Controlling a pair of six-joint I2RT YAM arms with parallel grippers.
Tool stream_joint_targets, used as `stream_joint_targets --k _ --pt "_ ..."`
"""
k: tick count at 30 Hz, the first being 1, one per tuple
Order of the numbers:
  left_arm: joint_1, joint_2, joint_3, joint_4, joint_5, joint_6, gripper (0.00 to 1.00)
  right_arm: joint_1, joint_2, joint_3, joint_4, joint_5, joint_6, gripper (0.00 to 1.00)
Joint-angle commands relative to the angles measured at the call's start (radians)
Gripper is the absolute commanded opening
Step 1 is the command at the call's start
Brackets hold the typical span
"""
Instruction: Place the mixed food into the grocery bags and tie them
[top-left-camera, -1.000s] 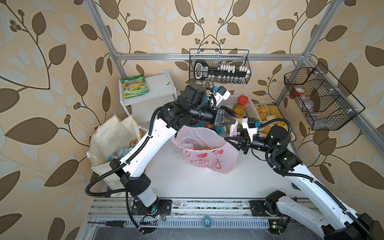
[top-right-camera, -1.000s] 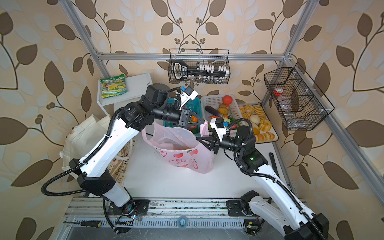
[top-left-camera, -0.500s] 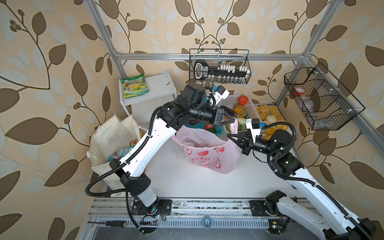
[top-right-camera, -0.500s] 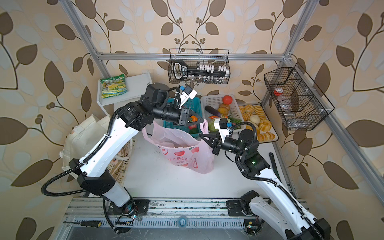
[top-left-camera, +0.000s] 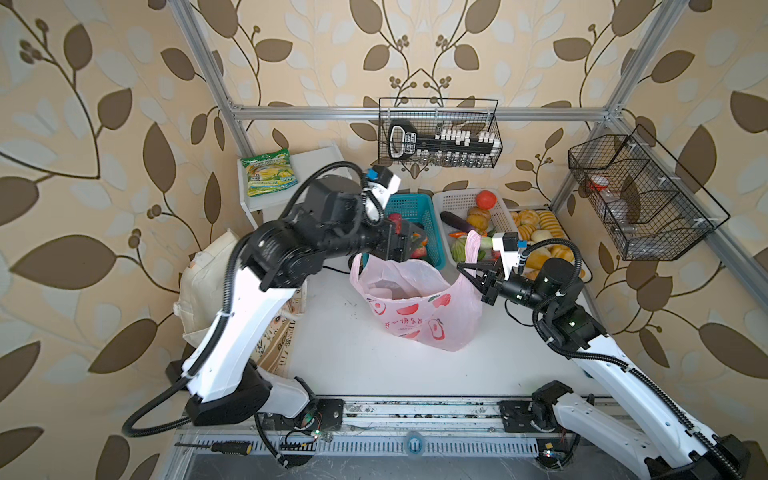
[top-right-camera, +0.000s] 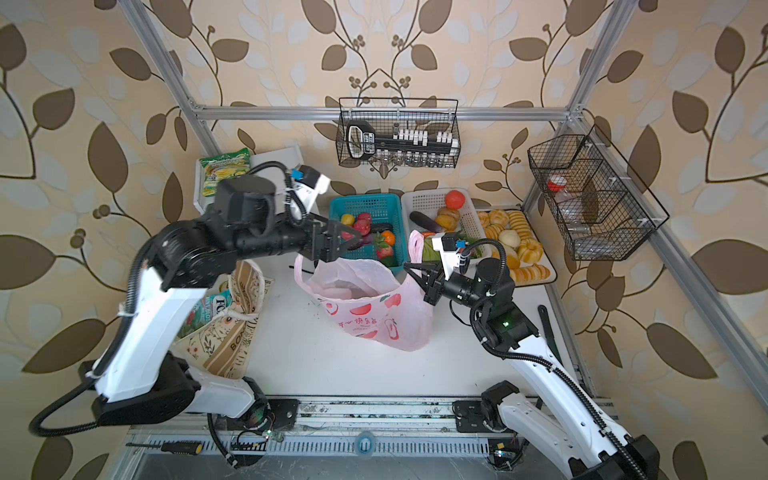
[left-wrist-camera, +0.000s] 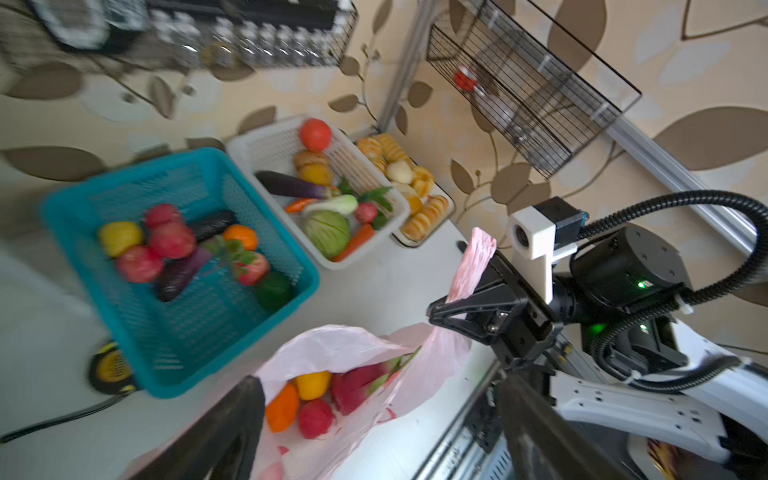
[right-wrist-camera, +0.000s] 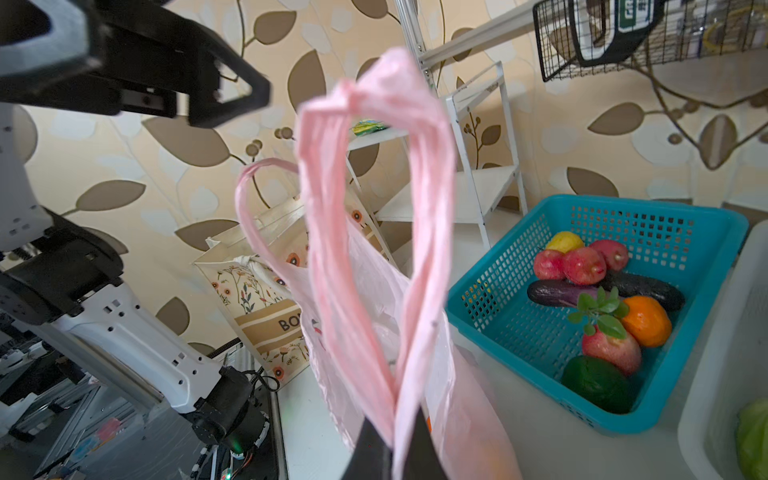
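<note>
The right fingers (right-wrist-camera: 370, 453) are closed on the right-hand handle (right-wrist-camera: 432, 187) of the pink plastic bag (top-left-camera: 415, 307). They pinch the twisted film low down, so the loop stands up above them. The left fingers (left-wrist-camera: 224, 436) stand wide apart with nothing between them, over the far left part of the bag's mouth. The left-hand handle (top-left-camera: 355, 270) stands free just beside them.

The thin, slick film could creep through the right fingers, which hold it on a narrow line. A hard pull to the right would likely tip the bag, since only one side is held, and spill the toy fruit (left-wrist-camera: 316, 399). The free handle is limp. If it flops into the mouth, the left fingers may close on the bag wall or on air, and a knot needs both loops. The left fingers also hang close to the teal basket (top-right-camera: 365, 198) and could snag its rim on a low approach.

The bag is translucent and creased, with red fruit print and a line of characters on its near side. Its mouth gapes open. In the left wrist view a magenta dragon fruit and orange, yellow and red pieces lie at the bottom.

It sits mid-bench (top-left-camera: 340, 353) between the arms, just near of the teal basket. The canvas tote (top-right-camera: 243, 291) slumps at the left edge, and its handles look knotted.
</note>
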Motion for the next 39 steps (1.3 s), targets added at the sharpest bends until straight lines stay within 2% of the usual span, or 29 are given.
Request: stream_joint_targets --k 1,3,4,7,9,12,15,16,20,23,24,27,30,31,33,36,39 --pt "0.012 -0.063 -0.047 -0.149 -0.312 0.035 0.93 -0.003 0.001 0.039 -0.033 0.033 0.016 0.0" --pt "0.014 -0.041 -0.032 -0.244 -0.369 0.034 0.95 -0.003 0.0 0.046 -0.042 0.042 0.011 0.0" --pt "0.016 -0.019 0.018 -0.307 -0.361 0.035 0.96 -0.003 0.001 0.052 -0.051 0.046 0.009 0.0" --pt "0.017 0.037 0.077 -0.418 -0.259 0.031 0.96 -0.003 0.0 0.071 -0.085 0.064 -0.005 0.0" --pt "0.017 0.039 0.057 -0.416 -0.144 0.052 0.96 -0.006 0.003 0.083 -0.107 0.07 -0.014 0.0" --pt "0.017 0.028 -0.012 -0.362 -0.1 0.07 0.92 -0.005 0.007 0.083 -0.112 0.074 -0.015 0.0" --pt "0.019 0.054 -0.015 -0.337 -0.112 0.086 0.68 -0.005 0.009 0.087 -0.115 0.072 -0.013 0.0" --pt "0.019 0.065 -0.015 -0.329 -0.137 0.085 0.64 -0.005 0.008 0.088 -0.115 0.072 -0.013 0.0" --pt "0.022 0.081 -0.005 -0.312 -0.236 0.08 0.6 -0.005 -0.001 0.093 -0.126 0.073 -0.018 0.0" --pt "0.027 0.061 -0.043 -0.279 -0.247 0.087 0.43 -0.005 -0.011 0.092 -0.132 0.072 -0.019 0.0" --pt "0.027 0.058 -0.048 -0.277 -0.241 0.086 0.4 -0.005 -0.013 0.092 -0.135 0.072 -0.021 0.0" --pt "0.028 0.05 -0.046 -0.284 -0.223 0.086 0.36 -0.006 -0.012 0.096 -0.156 0.073 -0.03 0.0" --pt "0.027 0.052 0.004 -0.311 -0.19 0.082 0.16 -0.007 -0.007 0.095 -0.161 0.077 -0.03 0.0" --pt "0.026 0.055 0.029 -0.324 -0.169 0.081 0.13 -0.008 -0.004 0.095 -0.164 0.077 -0.03 0.0" --pt "0.026 0.061 0.063 -0.344 -0.14 0.08 0.12 -0.008 0.004 0.098 -0.172 0.078 -0.032 0.0" --pt "0.026 0.065 0.102 -0.358 -0.107 0.103 0.0 -0.009 0.017 0.109 -0.191 0.085 -0.036 0.0" --pt "0.026 0.079 0.166 -0.387 -0.044 0.161 0.0 -0.009 0.038 0.147 -0.236 0.05 -0.049 0.0"
